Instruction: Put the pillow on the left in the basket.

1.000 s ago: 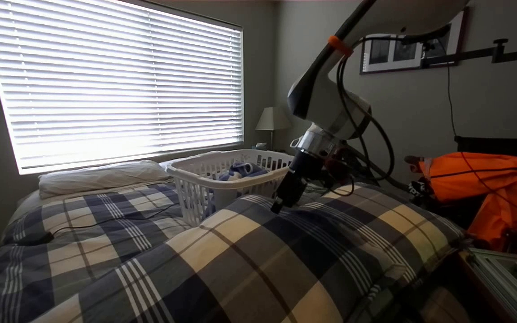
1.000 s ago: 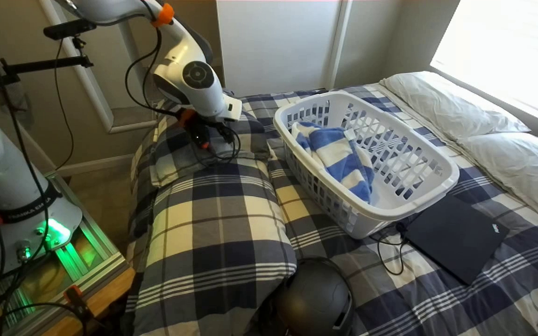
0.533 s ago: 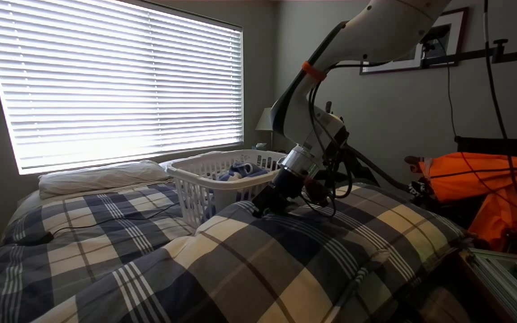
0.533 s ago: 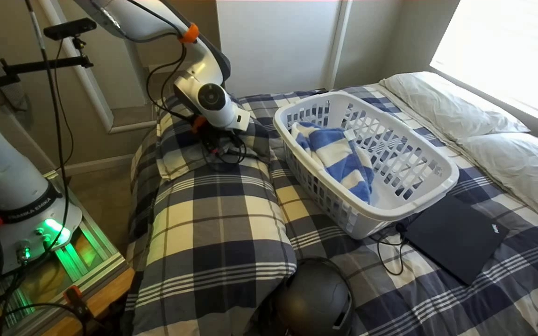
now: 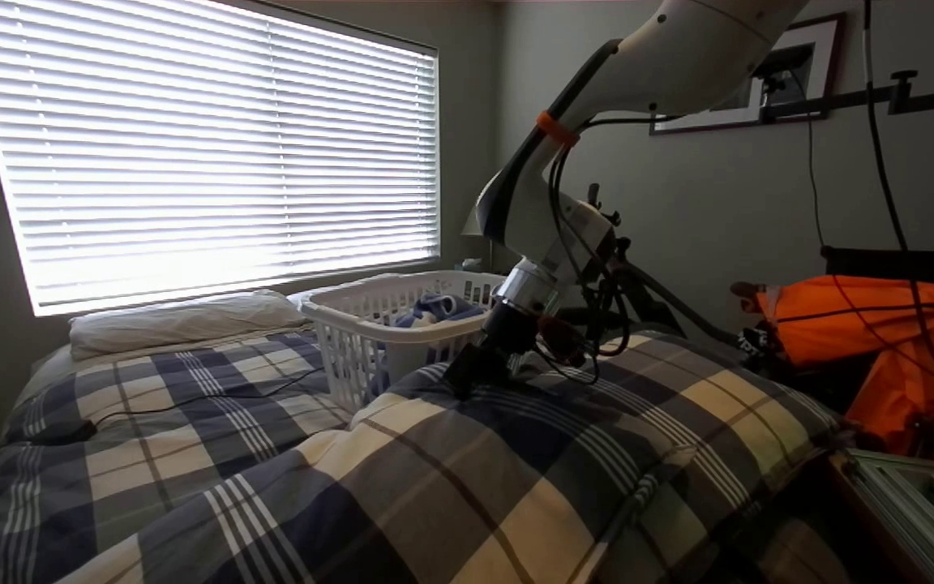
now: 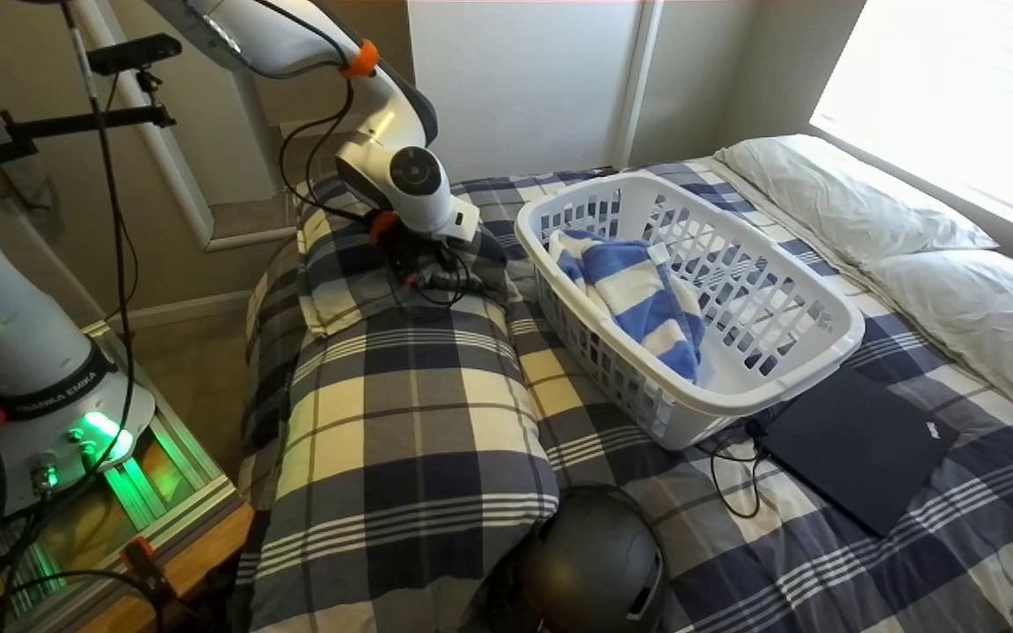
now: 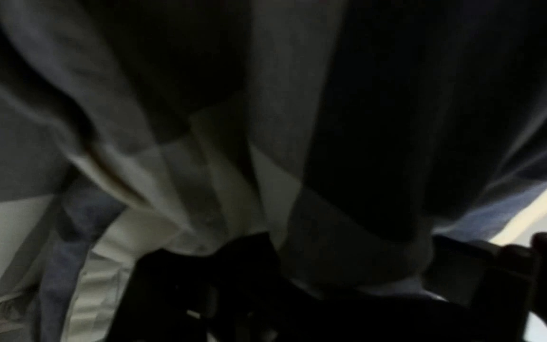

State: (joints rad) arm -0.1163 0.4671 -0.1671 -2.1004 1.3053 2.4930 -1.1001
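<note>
Grabbing the left pillow point(image 6: 339, 283) seems your step; I can't tell if the gripper point(image 7: 353, 249) pinches it. Squeeze, then lift.

Pillow point(image 5: 451, 487) matt woven cloth; basket point(image 6: 726, 403) smooth plastic; helmet point(image 6: 594, 554) smooth, matt.

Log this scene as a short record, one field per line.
item: left pillow, plaid, outside the basket
claw: at the left pillow, plaid fabric between its jaws in the wrist view; firm grip unclear
basket: white, on the bed
contents: blue-and-white cloth
neighbour: twin pillow, also plaid
also on bed: helmet, laptop, white pillows
</note>
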